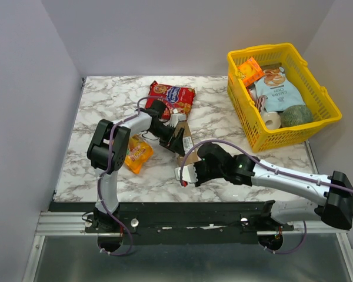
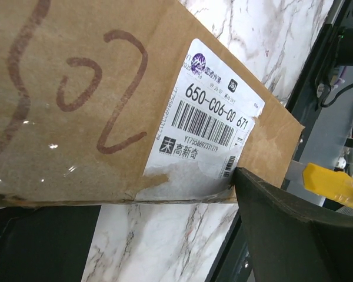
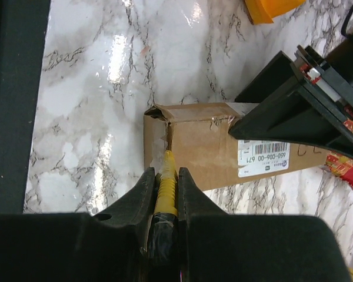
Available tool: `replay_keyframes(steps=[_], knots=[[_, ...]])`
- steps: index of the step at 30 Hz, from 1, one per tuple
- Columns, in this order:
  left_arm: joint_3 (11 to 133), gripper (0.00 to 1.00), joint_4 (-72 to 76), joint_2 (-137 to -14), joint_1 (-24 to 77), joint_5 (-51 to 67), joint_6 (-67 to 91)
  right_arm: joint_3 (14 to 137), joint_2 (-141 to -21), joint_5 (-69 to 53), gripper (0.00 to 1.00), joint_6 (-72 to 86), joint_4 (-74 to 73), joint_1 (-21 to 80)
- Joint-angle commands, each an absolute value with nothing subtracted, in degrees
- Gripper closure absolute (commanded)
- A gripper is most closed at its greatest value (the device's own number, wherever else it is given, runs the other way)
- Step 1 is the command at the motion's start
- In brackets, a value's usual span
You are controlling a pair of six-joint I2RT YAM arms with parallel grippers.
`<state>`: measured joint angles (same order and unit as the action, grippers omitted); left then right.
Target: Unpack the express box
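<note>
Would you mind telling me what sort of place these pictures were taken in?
Likely a robot lab test cell: plain grey walls close around a marble-patterned table, and a metal mounting rail runs along its near edge.

- Top camera, high behind the arm bases, looks down over the whole bench point(image 1: 106, 106).
- Left wrist camera sits tight on the label point(image 2: 212, 117) of the express box point(image 2: 76, 135).
- Right wrist camera sights along its tool point(image 3: 165, 173) at the same box.
</note>
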<state>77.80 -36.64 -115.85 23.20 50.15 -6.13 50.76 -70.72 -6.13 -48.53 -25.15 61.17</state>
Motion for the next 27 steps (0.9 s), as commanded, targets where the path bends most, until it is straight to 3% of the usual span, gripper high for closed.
replay_keyframes(steps=[1, 16, 27], knots=[[77.43, 0.04, -38.23, -120.58, 25.31, 37.36, -14.23, 51.32, -70.84, -8.61, 1.00, -54.84, -28.74, 60.21], [80.42, 0.05, -41.04, -121.73, 26.19, 32.79, -20.65, 55.28, -70.84, -12.30, 1.00, -61.17, -43.93, 55.90], [81.21, 0.05, -41.13, -122.26, 26.37, 31.02, -20.30, 58.89, -71.81, -9.76, 1.00, -50.20, -53.96, 52.47]])
